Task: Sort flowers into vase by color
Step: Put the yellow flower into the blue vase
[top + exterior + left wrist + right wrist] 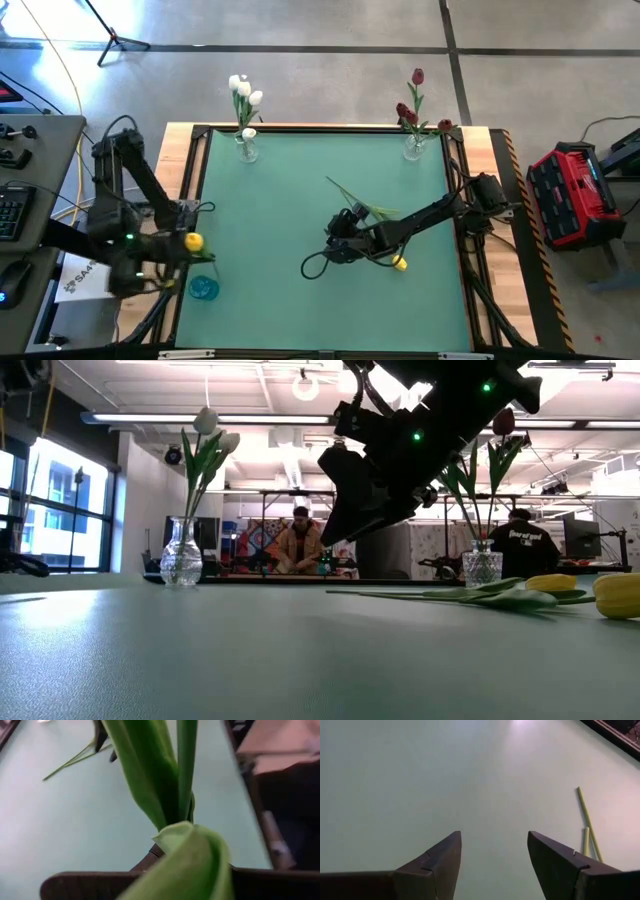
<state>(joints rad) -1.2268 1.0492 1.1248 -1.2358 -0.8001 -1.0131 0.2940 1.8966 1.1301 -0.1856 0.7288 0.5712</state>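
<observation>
1. Green counter mostly bare; white tulips in a glass vase at the far edge, dark red tulips in a second vase also at the far edge, well apart. Colours already grouped.
2. Left pincer near the left edge, clenched on a yellow tulip, just above a blue vase; likely the yellow one's home.
3. Right pincer mid-counter, released, nothing between its fingers.
4. Loose flowers lie flat beside it, one yellow head near the arm.
5. Open room left of centre; right rim close.
</observation>
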